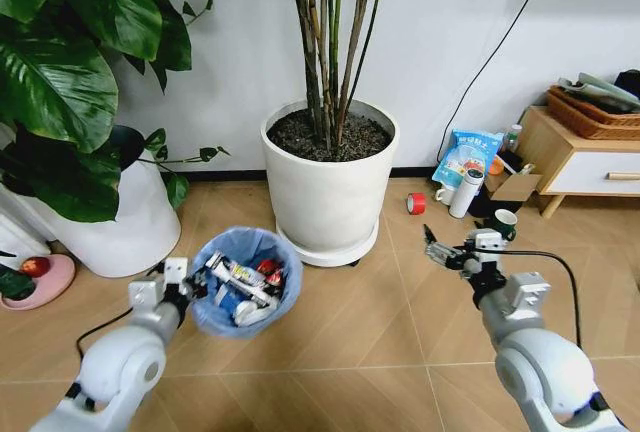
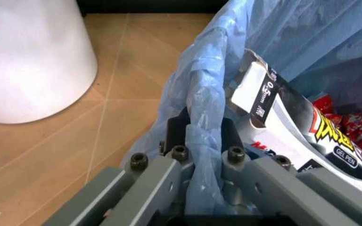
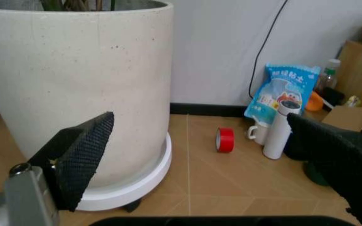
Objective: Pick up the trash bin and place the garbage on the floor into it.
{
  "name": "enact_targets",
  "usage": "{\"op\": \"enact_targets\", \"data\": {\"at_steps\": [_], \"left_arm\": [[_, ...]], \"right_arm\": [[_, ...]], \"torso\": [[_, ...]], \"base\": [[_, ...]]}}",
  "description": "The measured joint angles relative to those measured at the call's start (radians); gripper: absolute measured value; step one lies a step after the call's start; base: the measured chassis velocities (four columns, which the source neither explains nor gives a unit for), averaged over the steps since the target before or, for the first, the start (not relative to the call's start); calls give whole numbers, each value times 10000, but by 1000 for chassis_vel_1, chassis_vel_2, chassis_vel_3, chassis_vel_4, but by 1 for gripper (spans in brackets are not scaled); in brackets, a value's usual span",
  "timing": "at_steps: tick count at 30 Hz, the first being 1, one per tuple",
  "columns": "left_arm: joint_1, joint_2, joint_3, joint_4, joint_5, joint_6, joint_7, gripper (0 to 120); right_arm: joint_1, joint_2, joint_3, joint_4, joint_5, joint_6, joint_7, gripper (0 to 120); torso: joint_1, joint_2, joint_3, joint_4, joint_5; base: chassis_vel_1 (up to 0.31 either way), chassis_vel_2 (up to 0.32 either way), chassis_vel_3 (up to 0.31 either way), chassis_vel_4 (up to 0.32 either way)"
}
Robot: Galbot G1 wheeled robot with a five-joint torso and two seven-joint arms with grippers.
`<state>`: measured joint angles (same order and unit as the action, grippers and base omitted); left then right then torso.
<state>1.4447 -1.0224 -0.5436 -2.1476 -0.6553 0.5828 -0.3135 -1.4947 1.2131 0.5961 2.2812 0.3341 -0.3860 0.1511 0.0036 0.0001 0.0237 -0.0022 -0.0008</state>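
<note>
the left gripper (image 2: 206, 165) has its fingers (image 2: 162, 181) pinched on the near-left rim of the trash bin (image 1: 247, 280) — the blue bag squeezed between them. inside the bin lies the garbage (image 1: 243, 284): wrappers, a red crushed piece, a pen packet. the bin sits above the floor (image 1: 370, 342), just left of the big white plant pot (image 1: 328, 184). the right gripper (image 1: 440, 249) hangs empty to the right, fingers spread wide — beyond it a red tape roll (image 3: 225, 140) and a white bottle (image 3: 275, 129).
</note>
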Motion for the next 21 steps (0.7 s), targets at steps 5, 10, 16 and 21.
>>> {"op": "enact_targets", "data": {"at_steps": [5, 10, 16, 21], "left_arm": [[359, -128, -273, -365, 166, -46, -3, 0], [506, -224, -378, -522, 249, -121, 0, 0], [685, -326, -386, -667, 435, -201, 43, 0], [760, -366, -360, -741, 562, -283, 140, 0]], "right_arm": [[-93, -5, -110, 129, -15, -36, 116, 100], [-64, -49, -222, 133, -15, -39, 157, 100], [-132, -46, -295, 136, -38, -12, 178, 100], [-257, -35, -314, 169, -66, 24, 230, 100]], "torso": [[2, 0, 3, 0, 0], [3, 0, 3, 0, 0], [1, 0, 2, 0, 1], [1, 0, 0, -2, -2]], "base": [[0, 0, 0, 0], [70, -79, -71, 65], [151, -160, -155, 159], [157, -172, -152, 163]]}}
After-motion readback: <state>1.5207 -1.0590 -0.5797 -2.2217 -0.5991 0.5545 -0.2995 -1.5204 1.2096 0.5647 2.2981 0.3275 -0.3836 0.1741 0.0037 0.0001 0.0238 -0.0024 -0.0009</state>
